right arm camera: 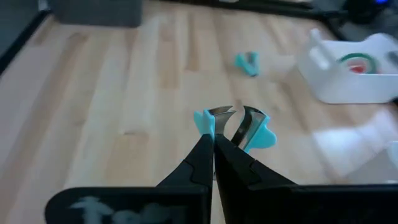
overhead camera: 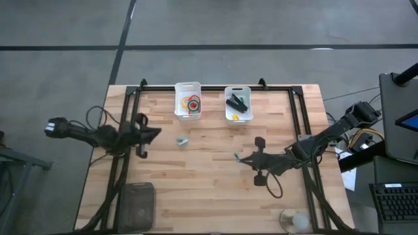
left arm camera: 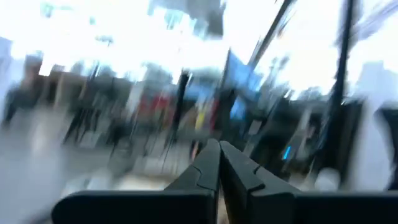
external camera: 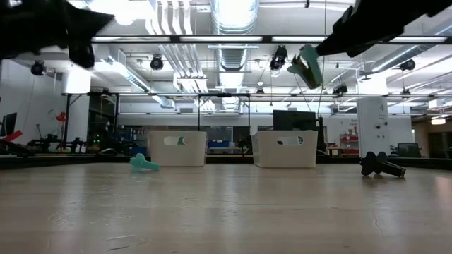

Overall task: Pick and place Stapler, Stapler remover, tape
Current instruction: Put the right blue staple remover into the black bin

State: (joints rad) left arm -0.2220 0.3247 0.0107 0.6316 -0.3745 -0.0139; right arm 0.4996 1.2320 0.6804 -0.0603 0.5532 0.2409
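Observation:
A teal staple remover [right arm camera: 235,126] with metal claws is in my right gripper [right arm camera: 214,142], which is shut on it above the table's middle [overhead camera: 239,156]. A second teal remover [overhead camera: 183,140] lies flat on the wood left of centre. The black stapler [overhead camera: 236,103] lies inside the right white bin [overhead camera: 238,116]. Tape rolls [overhead camera: 191,102], red, green and yellow, sit in the left white bin [overhead camera: 187,114]. My left gripper [overhead camera: 157,132] hovers shut over the table's left side and touches nothing. My right gripper pinches the staple remover by its teal body [right arm camera: 205,121] between the two fingertips, and the metal claws [right arm camera: 239,118] stick out past them. The fingers come from the table's right, pointing left. The remover is lifted clear of the table [external camera: 307,65].
The two white bins stand side by side at the table's far edge. A dark grey bin [overhead camera: 136,203] lies at the near left corner and a pale round thing [overhead camera: 297,220] at the near right. A small dark object [external camera: 381,166] shows low on the right. Bare wood lies between the arms.

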